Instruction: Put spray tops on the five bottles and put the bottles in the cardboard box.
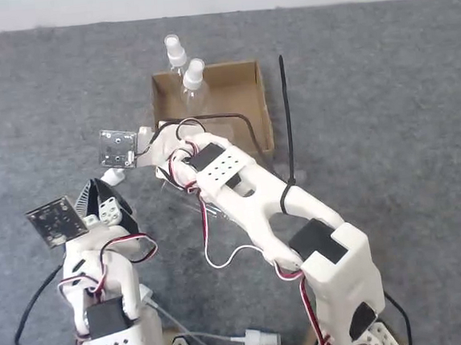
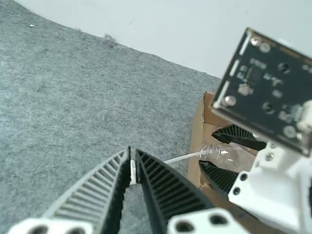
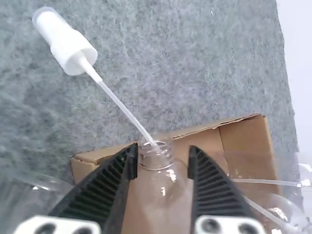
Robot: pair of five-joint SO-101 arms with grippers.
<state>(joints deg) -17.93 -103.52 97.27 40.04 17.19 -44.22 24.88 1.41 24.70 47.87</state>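
Observation:
My right gripper (image 3: 161, 148) is closing on a clear open bottle (image 3: 157, 155) by the near left corner of the cardboard box (image 1: 263, 105). A white spray top (image 3: 63, 41) has its thin tube in the bottle's mouth, and no finger touches its head there. My left gripper (image 2: 132, 152) sits just behind that spray top (image 1: 114, 176) with its fingers nearly together; a sliver of white shows in the slit. Two capped bottles (image 1: 194, 75) (image 1: 175, 52) stand at the box's far side.
Another spray top (image 1: 257, 340) with its tube lies on the grey carpet near the arm bases. A thin black cable (image 1: 286, 119) rises beside the box's right wall. Clear bottles (image 3: 285, 207) lie inside the box (image 3: 243, 129). Open carpet spreads to the left and right.

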